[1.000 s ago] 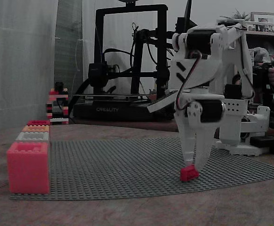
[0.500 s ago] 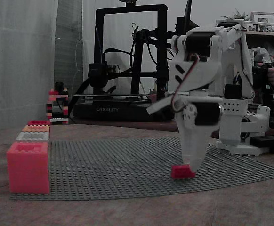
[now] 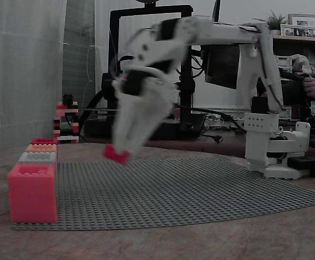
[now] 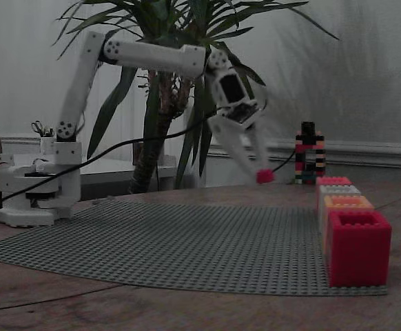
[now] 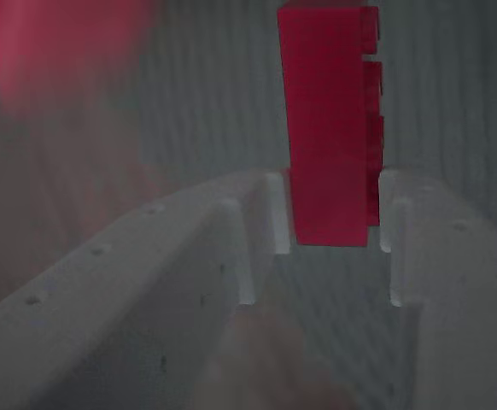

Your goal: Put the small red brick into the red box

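Note:
The small red brick point(image 3: 116, 154) hangs in the air above the grey baseplate point(image 3: 190, 189), with my gripper point(image 3: 119, 150) shut on it; the arm is blurred with motion. From the other side, the brick point(image 4: 264, 176) sits at the fingertips of the gripper point(image 4: 261, 171), left of the row of boxes. In the wrist view the brick point(image 5: 330, 128) stands upright between my two white fingers point(image 5: 257, 222). The red box point(image 4: 357, 248) is the nearest in the row in one fixed view and the farthest point(image 3: 44, 141) in the other.
Along the baseplate's edge stand a pink box point(image 3: 32, 192), a grey box point(image 3: 37, 157) and an orange box point(image 3: 41, 147). A striped brick tower point(image 3: 66, 122) rises behind them. A 3D printer point(image 3: 146, 70) stands at the back, and a person's hand point(image 3: 312, 86) shows at the right.
My gripper has lifted the red brick off the baseplate and swung it fast to the left, towards the row of boxes. The arm is now stretched out.

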Available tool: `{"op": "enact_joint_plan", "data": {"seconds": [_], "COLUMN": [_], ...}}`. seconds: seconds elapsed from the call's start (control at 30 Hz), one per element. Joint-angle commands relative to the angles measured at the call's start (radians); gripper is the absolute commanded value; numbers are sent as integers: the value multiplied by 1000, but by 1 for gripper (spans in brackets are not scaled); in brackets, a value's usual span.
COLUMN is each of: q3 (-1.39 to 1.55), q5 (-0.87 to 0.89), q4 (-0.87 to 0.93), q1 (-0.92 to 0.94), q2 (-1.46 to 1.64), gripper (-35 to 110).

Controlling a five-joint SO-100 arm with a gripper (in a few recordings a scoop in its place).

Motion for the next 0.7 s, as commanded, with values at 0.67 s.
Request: {"op": "enact_joint_plan", "data": {"seconds": [0.67], "q3": [-107], "q5": [199], "q4": [-181], "q1": [578], "q2": [57], "gripper": [0]}}
